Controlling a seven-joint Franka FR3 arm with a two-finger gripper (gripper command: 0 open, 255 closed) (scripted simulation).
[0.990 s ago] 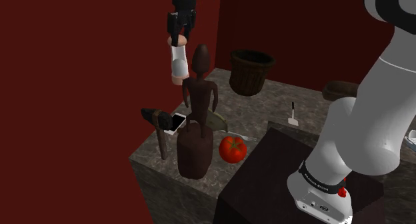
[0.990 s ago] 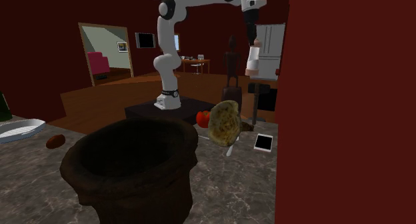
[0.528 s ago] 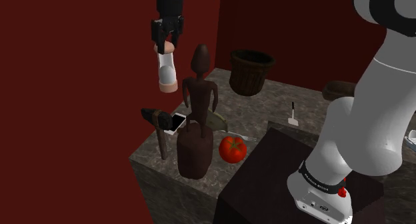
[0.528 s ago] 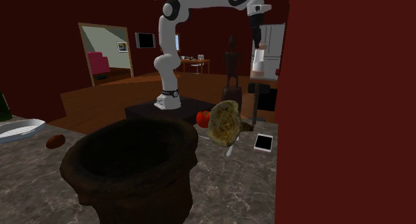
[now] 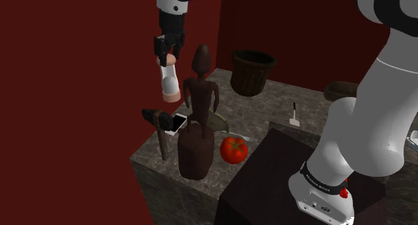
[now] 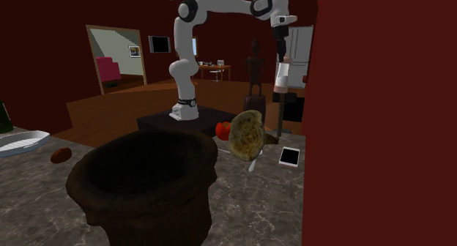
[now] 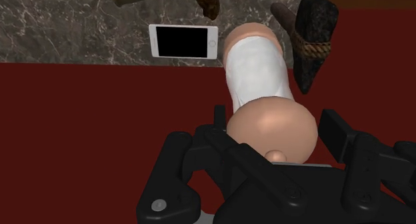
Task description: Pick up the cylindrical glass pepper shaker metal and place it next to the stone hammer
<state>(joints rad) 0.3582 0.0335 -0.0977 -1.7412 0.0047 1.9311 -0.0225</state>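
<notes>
Moved left and down since last check: pepper shaker (image 5: 169, 80) hangs tilted above the stone hammer (image 5: 159, 122), my fingers (image 7: 340, 131) clamped on its rounded cap. Judged light, rigid, smooth, likely slippery; mid-body hold would be steadier. Phone (image 7: 183, 41) lies beyond.

Claw (image 5: 167, 57) and shaker (image 5: 169, 82) lower, nearer hammer (image 5: 157, 116)

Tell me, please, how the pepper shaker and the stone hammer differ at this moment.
The shaker is white with tan ends; the hammer is dark. The shaker hangs clasped in the gripper, off the counter; the hammer rests on the counter. Both are long and slim.
</notes>
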